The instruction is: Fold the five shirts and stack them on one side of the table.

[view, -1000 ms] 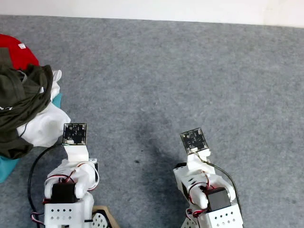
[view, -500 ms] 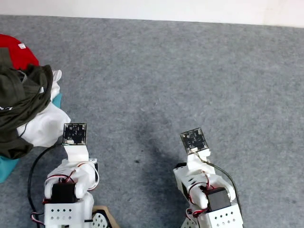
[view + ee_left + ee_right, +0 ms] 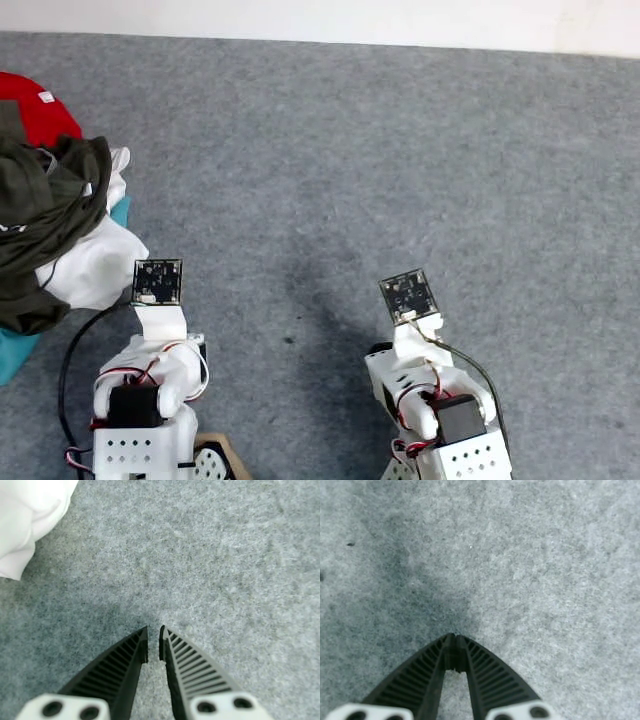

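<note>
A heap of unfolded shirts lies at the table's left edge: a red shirt [image 3: 35, 110] at the far end, a dark olive shirt [image 3: 45, 220] draped on top, a white shirt [image 3: 95, 262] beneath it and a teal shirt [image 3: 18, 352] at the bottom. My left arm [image 3: 150, 375] is at the near edge, just beside the white shirt [image 3: 30, 515]. My left gripper [image 3: 153, 642] is slightly open and empty, a little above the cloth-free felt. My right arm [image 3: 430, 400] is at the near edge toward the middle, and my right gripper [image 3: 455, 652] is shut on nothing over bare felt.
Grey felt table top [image 3: 400, 160] stretches open across the middle, far side and right. A pale wall strip [image 3: 320, 18] borders the far edge. A black cable [image 3: 68, 365] loops beside the left arm's base.
</note>
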You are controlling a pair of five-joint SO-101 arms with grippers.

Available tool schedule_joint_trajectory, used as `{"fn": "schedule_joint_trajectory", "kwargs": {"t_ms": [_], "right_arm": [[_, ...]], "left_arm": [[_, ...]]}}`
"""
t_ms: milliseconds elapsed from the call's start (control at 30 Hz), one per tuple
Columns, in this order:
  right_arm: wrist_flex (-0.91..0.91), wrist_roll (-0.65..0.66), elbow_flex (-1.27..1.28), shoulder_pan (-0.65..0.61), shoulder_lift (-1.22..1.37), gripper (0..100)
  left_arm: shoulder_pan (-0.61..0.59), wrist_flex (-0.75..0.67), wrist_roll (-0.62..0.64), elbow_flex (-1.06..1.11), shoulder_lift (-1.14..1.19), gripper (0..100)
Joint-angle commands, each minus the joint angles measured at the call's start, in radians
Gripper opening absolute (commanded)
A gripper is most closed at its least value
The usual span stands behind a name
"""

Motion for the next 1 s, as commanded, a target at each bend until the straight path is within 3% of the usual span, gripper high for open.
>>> {"fn": "schedule_joint_trajectory", "kwargs": {"t_ms": [0, 433, 733, 967], "right_arm": [[-0.022, -0.006, 0.108, 0.010, 0.012, 1.6], [-0.024, -0.006, 0.108, 0.010, 0.012, 1.6], [-0.203, -0.006, 0.084, 0.071, 0.012, 1.6], [-0.280, -0.006, -0.027, 0.124, 0.015, 1.6]], "left_arm": [[0.007, 0.003, -0.006, 0.013, -0.005, 7], [0.012, -0.002, -0.006, 0.012, -0.007, 7], [0.005, -0.269, -0.005, 0.010, -0.007, 7], [0.012, -0.296, -0.006, 0.004, -0.007, 7]]}}
